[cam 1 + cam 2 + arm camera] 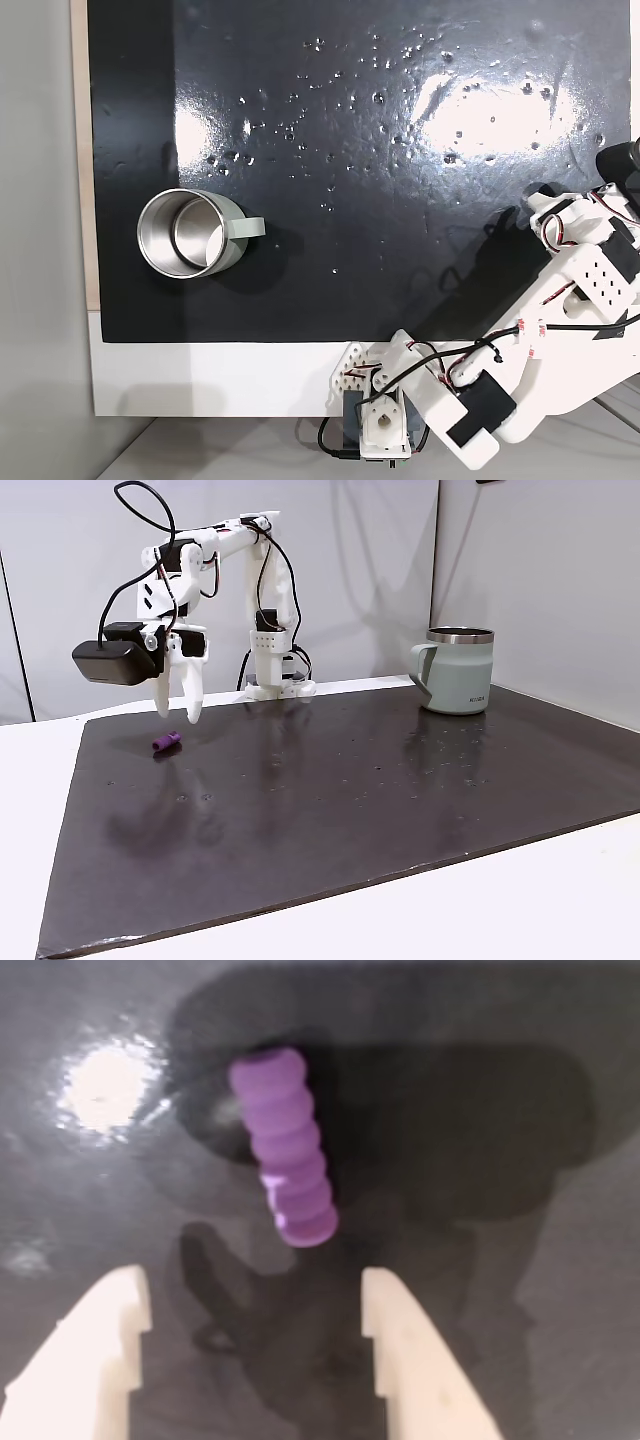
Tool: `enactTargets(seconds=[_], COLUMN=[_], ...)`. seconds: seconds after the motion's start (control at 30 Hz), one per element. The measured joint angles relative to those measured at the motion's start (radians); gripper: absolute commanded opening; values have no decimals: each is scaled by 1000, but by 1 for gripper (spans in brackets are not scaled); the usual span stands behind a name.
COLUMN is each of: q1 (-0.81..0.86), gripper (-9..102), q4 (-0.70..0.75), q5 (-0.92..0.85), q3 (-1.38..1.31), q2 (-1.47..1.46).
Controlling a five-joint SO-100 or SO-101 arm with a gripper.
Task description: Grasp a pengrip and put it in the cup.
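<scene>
Item: my gripper (176, 716), jaws apart, empty, hanging above the dark mat (330, 800) on the table.
Item: pengrip (284, 1146), purple, ribbed, lying flat on the mat just ahead of my fingertips (398, 1312), skewed to the jaw line in the wrist view.
Item: cup (455, 670), upright, well apart at the mat's far side.
Risk: the skew. Closing as I stand, one finger may nudge an end and roll the soft tube away, or pinch only its tip.

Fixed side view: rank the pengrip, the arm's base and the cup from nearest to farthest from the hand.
1. pengrip: on the mat, just below the open hand.
2. arm's base: behind, to the right.
3. cup: far right.
</scene>
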Motion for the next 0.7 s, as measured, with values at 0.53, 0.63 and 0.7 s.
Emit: enactTargets(seconds=[0.53,0.63,0.7], q1=[20,21,21], gripper=[25,24,19], q4=[-120,-120,-120], q5=[-130,-132,-135], q3=[0,-38,-60], q2=[-120,-149,-166])
